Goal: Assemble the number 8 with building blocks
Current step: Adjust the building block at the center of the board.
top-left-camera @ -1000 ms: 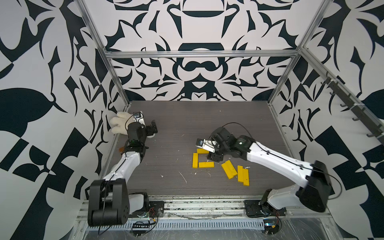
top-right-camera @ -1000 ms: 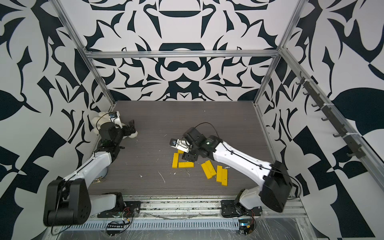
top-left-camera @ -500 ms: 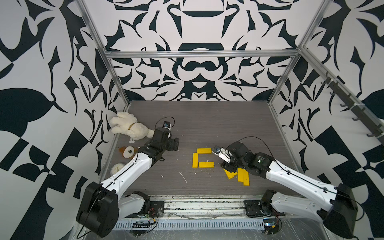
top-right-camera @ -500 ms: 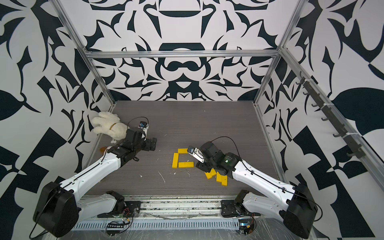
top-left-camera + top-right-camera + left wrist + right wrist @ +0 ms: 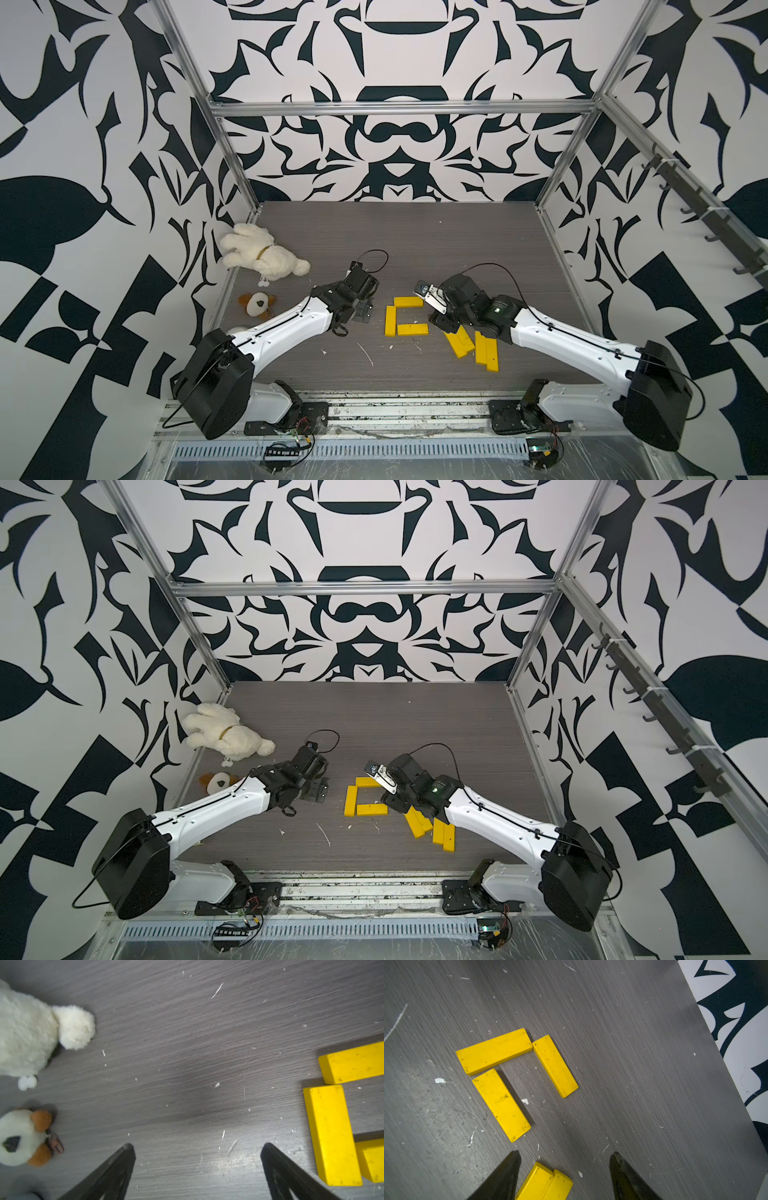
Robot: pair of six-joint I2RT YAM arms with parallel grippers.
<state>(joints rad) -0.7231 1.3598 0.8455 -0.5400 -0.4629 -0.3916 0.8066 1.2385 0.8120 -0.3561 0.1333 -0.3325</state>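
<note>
Three yellow building blocks lie flat in a C shape in both top views: a far bar, a left bar and a near bar. The right wrist view shows the same three. Several loose blocks lie to the right of the C, partly under my right arm. My right gripper hangs open over the ends of two side-by-side blocks, touching neither. My left gripper is open and empty over bare table, just left of the C's left bar.
A white plush toy lies at the far left by the wall, with a small brown-and-white plush head nearer. Patterned walls and metal frame posts close in the grey table on three sides.
My left arm swung from the plush toy at the left wall to beside the C. My right gripper let go of the far bar and drew back over the loose blocks.
</note>
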